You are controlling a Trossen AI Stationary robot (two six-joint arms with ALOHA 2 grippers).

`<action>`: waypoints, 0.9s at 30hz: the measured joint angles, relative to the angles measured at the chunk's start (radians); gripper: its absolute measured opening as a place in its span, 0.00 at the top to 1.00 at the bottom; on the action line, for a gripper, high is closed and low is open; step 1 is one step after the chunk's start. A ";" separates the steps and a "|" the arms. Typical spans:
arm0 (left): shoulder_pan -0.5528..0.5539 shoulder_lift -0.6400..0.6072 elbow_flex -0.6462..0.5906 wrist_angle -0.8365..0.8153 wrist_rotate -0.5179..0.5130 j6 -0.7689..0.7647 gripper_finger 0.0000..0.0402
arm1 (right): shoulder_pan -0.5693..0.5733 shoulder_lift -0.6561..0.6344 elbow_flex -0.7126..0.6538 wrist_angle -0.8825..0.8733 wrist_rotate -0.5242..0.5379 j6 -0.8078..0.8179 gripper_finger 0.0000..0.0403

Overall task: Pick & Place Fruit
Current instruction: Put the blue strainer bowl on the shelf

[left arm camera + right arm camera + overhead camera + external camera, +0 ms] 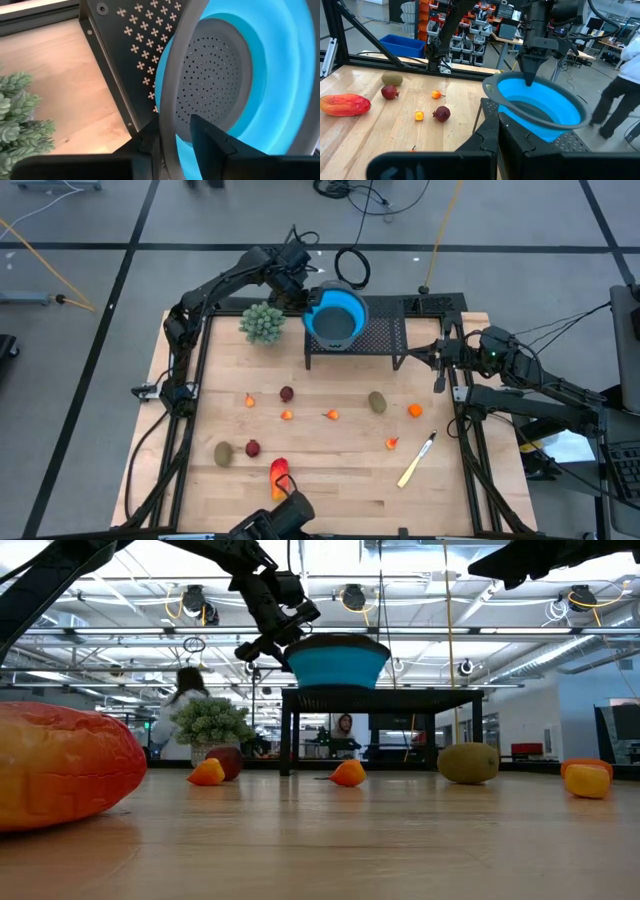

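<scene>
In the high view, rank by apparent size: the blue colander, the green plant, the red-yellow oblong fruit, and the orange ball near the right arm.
1. blue colander
2. green plant
3. red-yellow oblong fruit, partly hidden by the camera mount at the table's near edge, so its rank is less sure
4. orange ball

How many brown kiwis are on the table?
2. One kiwi lies right of the middle, near the black rack; the other kiwi lies on the left side, beside a red ball. The bowl hides no more.

bowl [335, 318] on rack [385, 340] | plant [263, 322] left | fruit [377, 401] in front
</scene>
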 joint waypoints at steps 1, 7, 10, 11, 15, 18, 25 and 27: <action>0.000 0.000 0.000 0.000 -0.001 0.002 0.75 | 0.000 0.000 0.000 0.000 0.000 0.000 1.00; 0.000 0.000 0.000 -0.002 -0.023 0.005 0.66 | 0.000 0.000 0.000 0.000 0.000 0.000 1.00; 0.000 0.000 0.000 -0.002 -0.024 0.005 0.61 | 0.000 0.000 0.000 0.000 0.000 0.000 1.00; 0.000 0.000 0.000 -0.002 -0.024 0.005 0.60 | 0.000 0.000 0.000 0.000 0.000 0.000 1.00; 0.007 0.000 0.000 -0.002 -0.024 0.005 0.53 | 0.000 0.000 0.000 0.000 0.000 0.000 1.00; 0.020 0.000 0.000 -0.002 -0.017 0.005 0.48 | 0.000 0.000 0.000 0.000 0.000 0.000 1.00; 0.052 0.000 0.000 -0.002 0.053 -0.020 0.46 | 0.000 0.000 0.000 0.000 0.000 0.000 1.00; 0.063 -0.001 0.000 -0.004 0.080 -0.024 0.47 | 0.000 0.000 0.000 0.000 0.000 0.000 1.00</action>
